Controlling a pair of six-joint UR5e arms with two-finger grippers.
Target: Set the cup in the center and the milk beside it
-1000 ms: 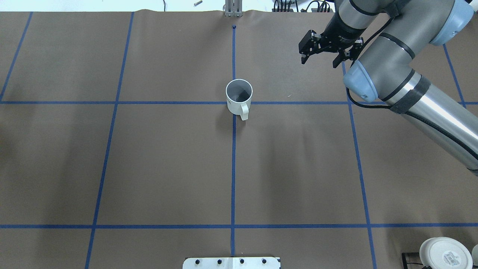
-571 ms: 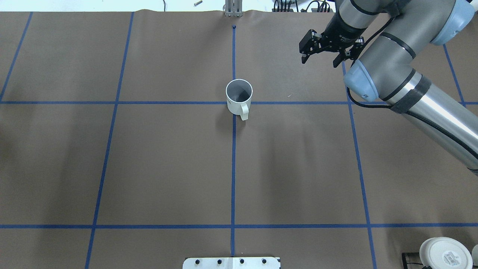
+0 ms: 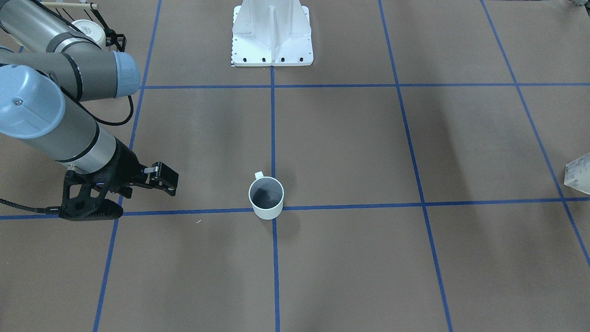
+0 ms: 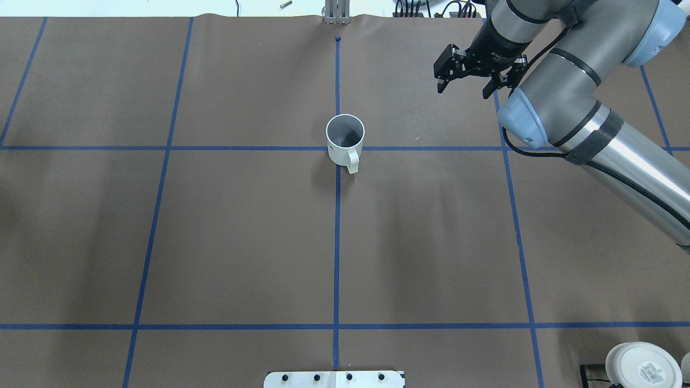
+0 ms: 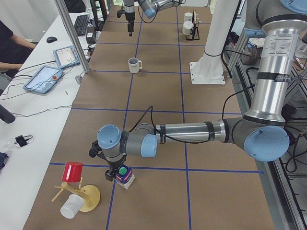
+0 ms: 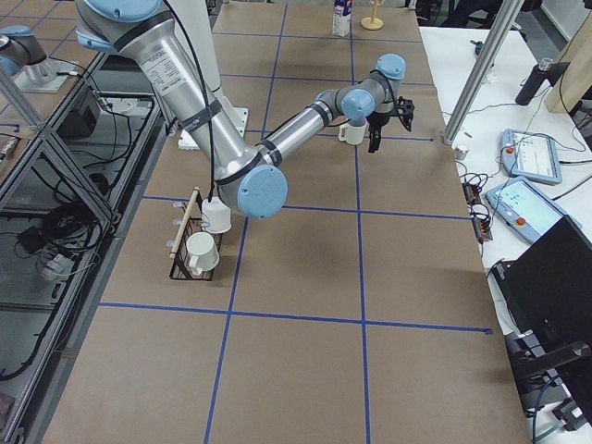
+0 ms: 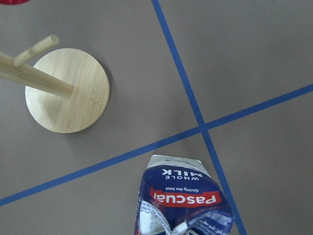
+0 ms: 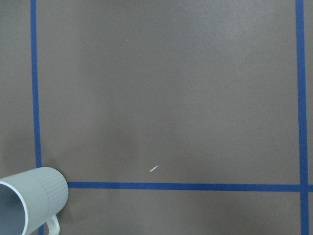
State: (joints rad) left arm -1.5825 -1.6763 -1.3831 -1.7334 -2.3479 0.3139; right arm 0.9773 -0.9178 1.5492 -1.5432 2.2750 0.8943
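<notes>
— Milk (image 5: 125, 178) at the far left?
— Yes, standing beside a tape crossing (image 7: 201, 128), near the wooden stand (image 7: 67, 96). The left gripper (image 5: 115, 173) sits right over it. Whether it clamps the carton can't be told from that side view.
— And the cup (image 4: 345, 139)?
— Upright at the middle of the table (image 4: 242, 226), handle toward the robot. Farther right, the right gripper (image 4: 462, 89) hangs spread apart and empty, well clear of it.

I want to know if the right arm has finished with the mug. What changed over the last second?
The right gripper edged very slightly away from the cup, toward the overhead view's right. Its fingers are open and empty; nothing was taken hold of or let go. The cup stayed upright on the centre tape crossing.
</notes>
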